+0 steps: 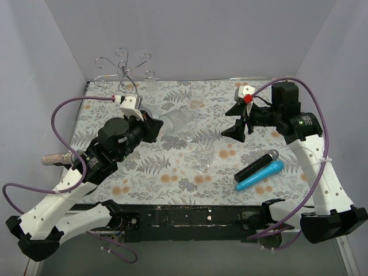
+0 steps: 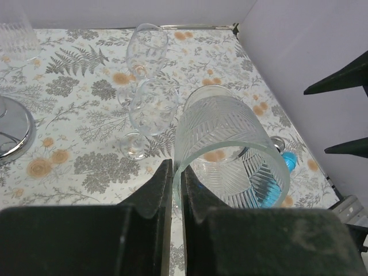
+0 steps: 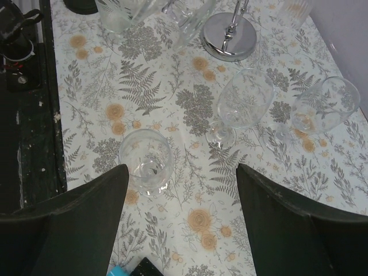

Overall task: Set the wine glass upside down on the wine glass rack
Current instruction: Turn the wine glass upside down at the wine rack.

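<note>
Near right on the tabletop, with that fern-and-flower cloth, a black microphone and a blue microphone lie side by side, touching.

Just left of them, around the middle, the nearest wine glass stands upright, mouth up. A second wine glass sits a bit farther in and a third wine glass farther again. As far as I can tell both are on their feet too. All three stand apart from both arms and from the rack.

The right gripper hovers over the right-centre, fingers spread wide with nothing held between them.

The left gripper is left of centre, fingers pinched narrow on the rim of a ribbed tumbler — so not a wine glass. The tumbler sticks out to the right from the fingers, lying roughly level with its mouth at the fingers.

Far left, the wine glass rack stands upright in the corner with its curled wire arms on top. A second tumbler stands just right of it.
</note>
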You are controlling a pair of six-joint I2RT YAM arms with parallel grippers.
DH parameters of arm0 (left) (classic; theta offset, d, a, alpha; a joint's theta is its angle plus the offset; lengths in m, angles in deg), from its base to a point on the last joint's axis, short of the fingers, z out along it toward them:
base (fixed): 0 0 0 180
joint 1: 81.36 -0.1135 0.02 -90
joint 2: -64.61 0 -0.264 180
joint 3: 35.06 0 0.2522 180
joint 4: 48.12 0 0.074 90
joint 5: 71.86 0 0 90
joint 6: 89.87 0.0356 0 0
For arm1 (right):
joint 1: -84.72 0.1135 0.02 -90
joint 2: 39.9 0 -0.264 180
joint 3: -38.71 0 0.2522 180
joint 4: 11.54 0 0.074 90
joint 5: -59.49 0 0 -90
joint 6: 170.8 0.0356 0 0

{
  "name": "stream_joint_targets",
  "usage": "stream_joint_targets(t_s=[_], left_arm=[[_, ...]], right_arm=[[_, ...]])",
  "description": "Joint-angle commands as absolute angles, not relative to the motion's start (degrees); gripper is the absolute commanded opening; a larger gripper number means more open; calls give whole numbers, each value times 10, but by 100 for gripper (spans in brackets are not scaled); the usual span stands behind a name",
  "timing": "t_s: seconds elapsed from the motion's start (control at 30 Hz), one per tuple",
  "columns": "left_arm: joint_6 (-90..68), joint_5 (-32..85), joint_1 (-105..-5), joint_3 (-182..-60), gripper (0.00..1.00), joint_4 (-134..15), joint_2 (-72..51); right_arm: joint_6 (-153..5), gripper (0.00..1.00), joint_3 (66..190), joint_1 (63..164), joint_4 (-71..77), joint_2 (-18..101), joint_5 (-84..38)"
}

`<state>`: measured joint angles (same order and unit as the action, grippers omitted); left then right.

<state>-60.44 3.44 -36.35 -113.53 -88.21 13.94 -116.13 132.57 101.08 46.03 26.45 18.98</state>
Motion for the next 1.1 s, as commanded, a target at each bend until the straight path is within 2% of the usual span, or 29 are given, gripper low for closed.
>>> stream_joint_targets(t_s=[0.0, 0.4, 0.53, 0.9, 1.07], left_arm=[[-623, 42, -362, -1133, 0, -765, 144], [-650, 21, -362, -1107, 0, -683, 130], [-663, 30, -362, -1110, 0, -655, 111], [-700, 66, -361, -1129, 0, -628, 59], [-708, 71, -362, -1131, 0, -625, 52]], right_arm=[[-1106, 84, 1332, 1006, 439, 261, 233], [-980, 82, 1368, 1008, 383, 313, 283], [-918, 79, 1388, 1011, 369, 349, 307], [-817, 76, 1434, 1035, 292, 398, 231], [-793, 65, 1436, 1046, 281, 417, 216]])
